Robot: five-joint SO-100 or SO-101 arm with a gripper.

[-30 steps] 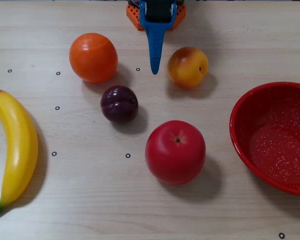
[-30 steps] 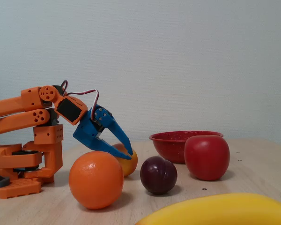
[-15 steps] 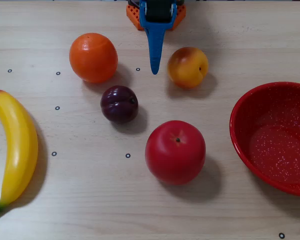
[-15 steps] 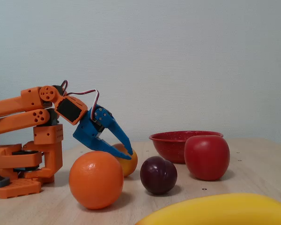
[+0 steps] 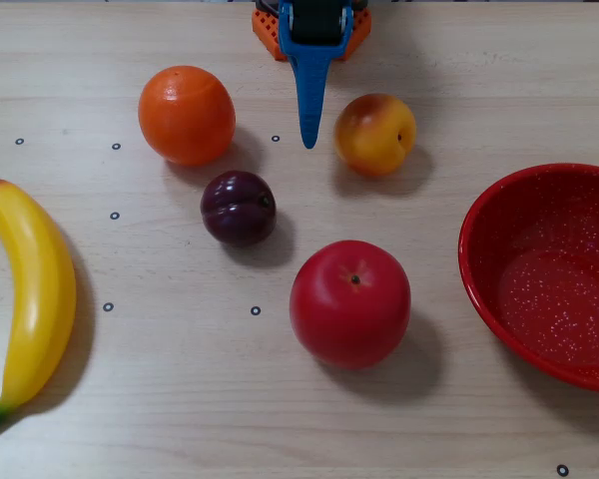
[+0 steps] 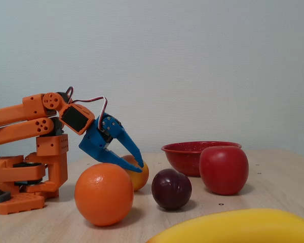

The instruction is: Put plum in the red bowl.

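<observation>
The plum (image 5: 239, 207), small, dark purple and glossy, rests on the wooden table left of centre in the overhead view; in the fixed view the plum (image 6: 171, 189) sits between the orange and the apple. The red bowl (image 5: 484, 274) with white speckles stands at the right edge, cut off by the frame, and the same bowl (image 6: 182, 153) shows behind the apple in the fixed view. My blue gripper (image 5: 307, 142) points down at the table near the arm's base, up and to the right of the plum and apart from it. The gripper (image 6: 141, 167) is shut and holds nothing.
An orange (image 5: 186, 114) lies up and left of the plum. A yellow-orange peach (image 5: 375, 134) sits just right of the gripper tip. A large red apple (image 5: 350, 302) stands between plum and bowl. A banana (image 5: 35, 299) lies along the left edge. The orange arm base (image 6: 20, 172) sits at the far side.
</observation>
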